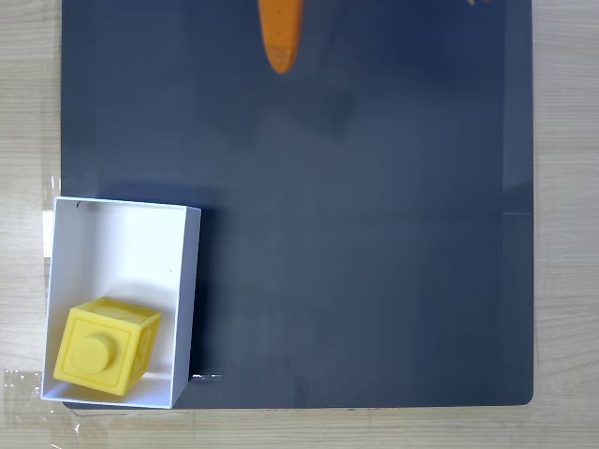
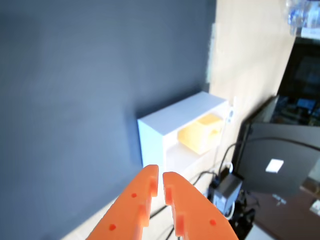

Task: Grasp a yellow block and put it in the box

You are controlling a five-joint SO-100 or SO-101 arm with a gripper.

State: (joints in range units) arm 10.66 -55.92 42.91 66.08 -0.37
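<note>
Dark mat [image 1: 374, 234] on wood table; yellow block [image 1: 103, 346] inside white box [image 1: 122, 234]; orange jaws closed, empty.

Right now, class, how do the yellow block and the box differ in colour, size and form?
The yellow block is bright yellow; the box is white. The block is much smaller and sits inside the box. The block is a closed cube with a round stud; the box is open-topped with thin walls. Both have straight, squared edges.

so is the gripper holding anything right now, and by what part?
Nothing. The gripper has its fingertips nearly together with nothing between them, and the yellow block sits inside the box, apart from it.
</note>
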